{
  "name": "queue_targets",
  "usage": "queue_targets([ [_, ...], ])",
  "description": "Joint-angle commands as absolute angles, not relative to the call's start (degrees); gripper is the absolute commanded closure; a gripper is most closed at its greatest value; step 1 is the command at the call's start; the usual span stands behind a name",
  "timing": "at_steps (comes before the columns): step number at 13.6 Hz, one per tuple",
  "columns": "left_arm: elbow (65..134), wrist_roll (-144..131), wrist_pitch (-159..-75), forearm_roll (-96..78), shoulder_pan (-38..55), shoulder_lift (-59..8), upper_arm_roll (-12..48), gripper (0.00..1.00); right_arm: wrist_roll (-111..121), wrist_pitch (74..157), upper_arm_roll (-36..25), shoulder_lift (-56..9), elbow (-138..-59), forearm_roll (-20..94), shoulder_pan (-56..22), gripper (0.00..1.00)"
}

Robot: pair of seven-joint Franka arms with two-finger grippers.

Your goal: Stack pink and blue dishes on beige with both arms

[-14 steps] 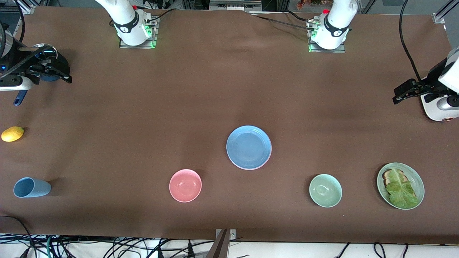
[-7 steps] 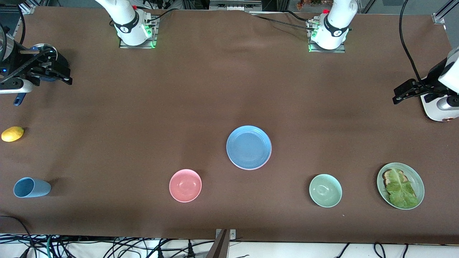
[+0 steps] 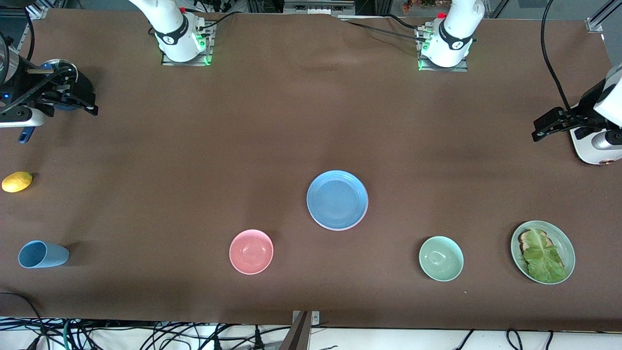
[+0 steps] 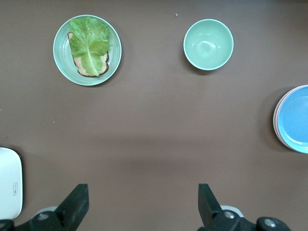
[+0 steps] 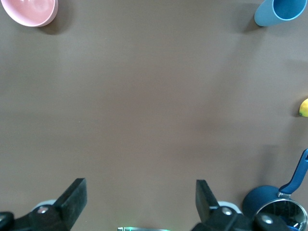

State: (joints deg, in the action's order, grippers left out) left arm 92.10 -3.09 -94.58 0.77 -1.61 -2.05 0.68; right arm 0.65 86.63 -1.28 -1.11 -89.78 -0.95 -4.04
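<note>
At the centre of the front view lies one blue plate (image 3: 337, 198) on a single pink plate (image 4: 275, 120), of which only a thin rim shows; whether a beige one lies beneath cannot be told. In the lower part of the frame sit two bowls, pink bowl (image 3: 251, 252) and green bowl (image 3: 441, 258), one lettuce plate (image 3: 543, 252) and one blue cup (image 3: 43, 254). Both arms wait at mid-height: the left gripper (image 4: 143, 207) over bare table (image 3: 194, 160) at its own end, the right gripper (image 5: 139, 202) beside one blue pot (image 5: 274, 209), each with fingers spread.

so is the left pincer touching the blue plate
Apart. The front view shows the left pincer open at the left arm's end of the table, with bare table between it and the blue plate.
</note>
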Motion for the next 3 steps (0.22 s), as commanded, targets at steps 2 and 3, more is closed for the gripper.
queue_targets([
  [2,91.14,-1.85,-94.39,-0.53,-1.76,-2.46,0.53,0.00,1.23,85.78,-0.79,-1.58,-88.33,-1.49,-3.25,0.00],
  [3,91.14,-1.85,-94.39,-0.53,-1.84,-2.55,0.44,0.00,1.23,85.78,-0.79,-1.58,-88.33,-1.49,-3.25,0.00],
])
